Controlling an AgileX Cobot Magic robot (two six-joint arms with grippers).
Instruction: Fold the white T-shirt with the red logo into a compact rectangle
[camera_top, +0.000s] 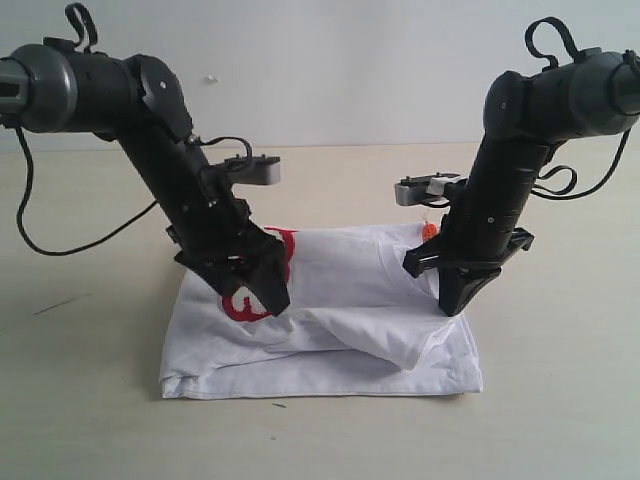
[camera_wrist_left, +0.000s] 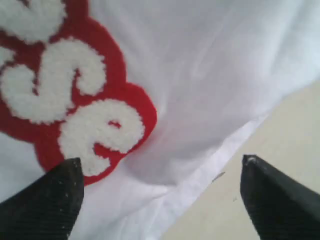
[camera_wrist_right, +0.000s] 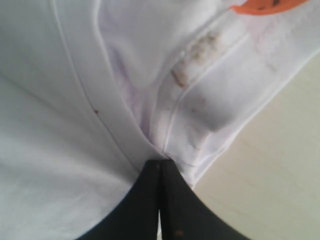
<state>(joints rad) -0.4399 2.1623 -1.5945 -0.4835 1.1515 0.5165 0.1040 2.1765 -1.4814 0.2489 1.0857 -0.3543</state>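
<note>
The white T-shirt (camera_top: 340, 335) lies partly folded on the table, its layers bunched toward the front right. Its red logo (camera_top: 243, 303) with fuzzy white letters (camera_wrist_left: 75, 100) shows at the left, half hidden by my left gripper (camera_top: 264, 287). That left gripper (camera_wrist_left: 161, 161) is open just above the shirt's hem, one fingertip (camera_wrist_left: 55, 200) over cloth beside the logo, the other (camera_wrist_left: 270, 195) over bare table. My right gripper (camera_top: 455, 298) is shut on nothing, its tips against the cloth near the collar (camera_wrist_right: 160, 162), where the fabric puckers. The orange neck tag (camera_wrist_right: 260, 5) sits just beyond.
The beige table (camera_top: 560, 400) extends bare around the shirt on all sides. A white wall (camera_top: 330, 70) runs along the back. A black cable (camera_top: 60, 245) hangs from the left arm over the table's left part.
</note>
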